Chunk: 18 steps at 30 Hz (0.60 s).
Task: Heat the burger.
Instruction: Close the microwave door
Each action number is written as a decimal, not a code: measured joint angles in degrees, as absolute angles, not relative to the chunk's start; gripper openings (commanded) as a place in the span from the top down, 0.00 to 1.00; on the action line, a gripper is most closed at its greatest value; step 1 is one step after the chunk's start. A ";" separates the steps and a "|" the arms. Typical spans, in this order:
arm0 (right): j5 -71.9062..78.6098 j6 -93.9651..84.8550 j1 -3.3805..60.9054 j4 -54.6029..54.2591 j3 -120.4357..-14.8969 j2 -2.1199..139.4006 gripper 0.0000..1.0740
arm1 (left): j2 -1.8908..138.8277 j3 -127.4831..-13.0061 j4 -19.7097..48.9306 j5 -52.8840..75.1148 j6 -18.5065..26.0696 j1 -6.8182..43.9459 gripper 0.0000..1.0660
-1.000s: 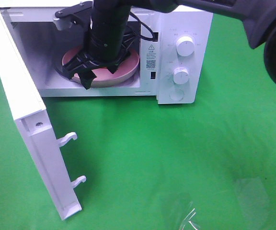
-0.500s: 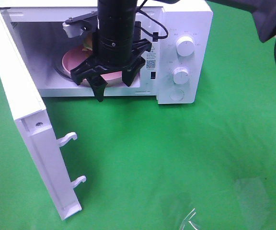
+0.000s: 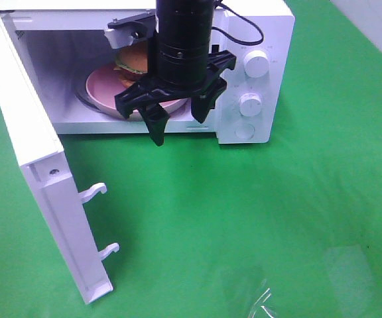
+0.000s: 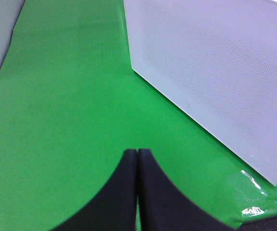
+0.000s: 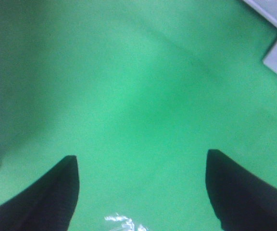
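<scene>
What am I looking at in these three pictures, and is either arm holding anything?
It is a two-armed robot. The wide picture comes from a camera mounted high; the other two from cameras on the wrists. On the green cloth stands a white microwave, door swung open, with the burger on a pink plate inside. The right arm's fingers hang spread and empty before the opening. The left arm's fingers are pressed shut, holding nothing, above the cloth near the door.

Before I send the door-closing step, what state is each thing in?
microwave door: swung wide open
burger: on the pink plate, inside the microwave
right gripper: open, empty
left gripper: shut, empty
</scene>
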State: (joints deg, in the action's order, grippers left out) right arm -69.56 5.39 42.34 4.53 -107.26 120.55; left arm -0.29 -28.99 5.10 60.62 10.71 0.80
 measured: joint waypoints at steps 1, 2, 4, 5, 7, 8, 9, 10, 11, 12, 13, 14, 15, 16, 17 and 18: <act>-69.56 5.39 42.34 4.53 -107.26 120.55 0.33 | -0.29 -28.99 5.10 60.62 10.71 0.80 1.00; -69.56 5.39 42.34 5.84 -104.28 118.37 0.33 | -0.29 -28.99 5.10 60.62 10.71 0.80 1.00; -69.67 5.44 42.00 7.33 -101.64 116.02 0.33 | -0.29 -28.99 5.10 60.62 10.71 0.80 1.00; -69.67 5.79 40.91 8.14 -98.95 113.73 0.33 | -0.29 -28.99 5.10 60.62 10.71 0.80 1.00; -69.67 6.07 39.30 8.25 -96.66 111.90 0.33 | -0.29 -28.99 5.10 60.62 10.71 0.80 1.00; -69.67 6.07 39.30 8.25 -96.66 111.90 0.33 | -0.29 -28.99 5.10 60.62 10.71 0.80 1.00; -69.67 6.59 37.99 8.25 -95.40 110.75 0.33 | -0.29 -28.99 5.10 60.62 10.71 0.80 1.00; -69.67 6.59 37.99 8.25 -95.40 110.75 0.33 | -0.29 -28.99 5.10 60.62 10.71 0.80 1.00; -69.67 7.10 34.89 8.19 -92.76 108.35 0.33 | -0.29 -28.99 5.10 60.62 10.71 0.80 1.00; -69.67 7.10 34.89 8.19 -92.76 108.35 0.33 | -0.29 -28.99 5.10 60.62 10.71 0.80 1.00; -69.67 7.45 31.86 8.19 -90.36 106.05 0.33 | -0.29 -28.99 5.10 60.62 10.71 0.80 1.00; -69.67 7.91 28.30 8.25 -87.95 103.36 0.33 | -0.29 -28.99 5.10 60.62 10.71 0.80 1.00; -69.67 7.91 28.30 8.25 -87.95 103.36 0.33 | -0.29 -28.99 5.10 60.62 10.71 0.80 1.00; -69.67 8.31 25.44 8.25 -85.60 101.13 0.33 | -0.29 -28.99 5.10 60.62 10.71 0.80 1.00; -69.67 8.31 25.44 8.25 -85.60 101.13 0.33 | -0.29 -28.99 5.10 60.62 10.71 0.80 1.00; -69.61 8.37 21.66 8.25 -83.02 98.32 0.33 | -0.29 -28.99 5.10 60.62 10.71 0.80 1.00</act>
State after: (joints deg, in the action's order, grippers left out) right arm -69.61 8.37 21.66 8.25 -83.02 98.32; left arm -0.29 -28.99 5.10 60.62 10.71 0.80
